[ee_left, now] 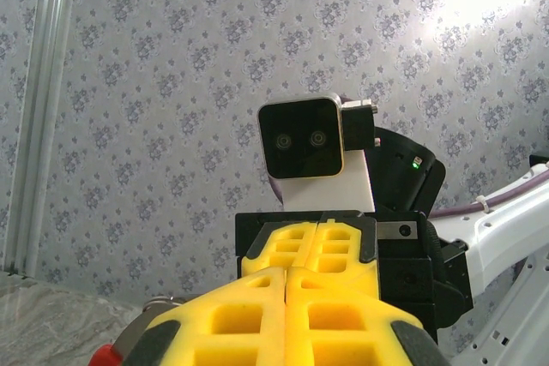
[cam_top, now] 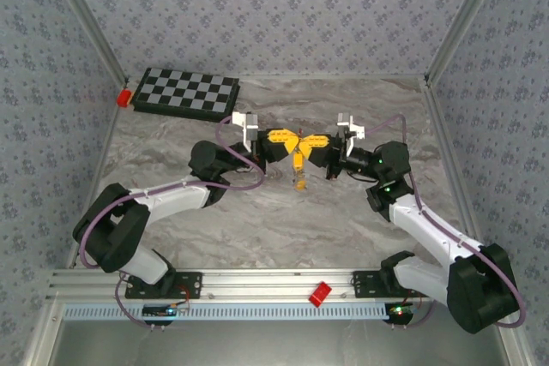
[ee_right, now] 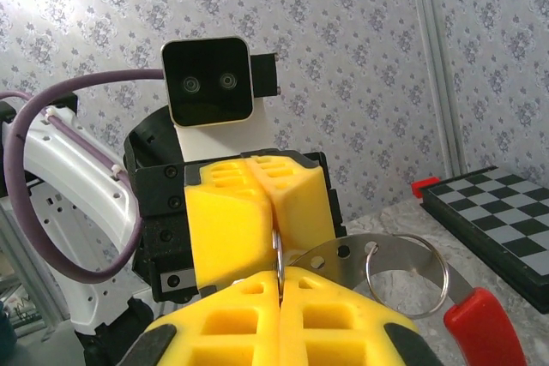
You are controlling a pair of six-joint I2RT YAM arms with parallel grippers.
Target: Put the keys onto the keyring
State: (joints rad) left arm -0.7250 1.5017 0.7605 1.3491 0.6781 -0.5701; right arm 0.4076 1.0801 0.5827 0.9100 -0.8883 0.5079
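Note:
Both grippers meet tip to tip above the middle of the table. My right gripper (ee_right: 280,279) is shut on the keyring (ee_right: 277,250), a thin metal ring seen edge-on. The ring's upper part runs into the shut fingers of my left gripper (ee_right: 273,207) opposite. Beside the pinch, a curved flat metal piece with holes (ee_right: 377,255) ends in a red tip (ee_right: 480,323) and carries a round wire ring (ee_right: 405,276). From above, the left gripper (cam_top: 287,141) and right gripper (cam_top: 310,145) touch, and a small yellow-orange key (cam_top: 299,180) hangs below them. In the left wrist view, the left gripper (ee_left: 286,273) is shut, facing the right gripper (ee_left: 319,233).
A black-and-white chessboard (cam_top: 187,92) lies at the back left with a red block (cam_top: 124,96) at its left end. Another red block (cam_top: 320,293) sits on the front rail. Patterned walls enclose the marble table (cam_top: 283,229) on three sides.

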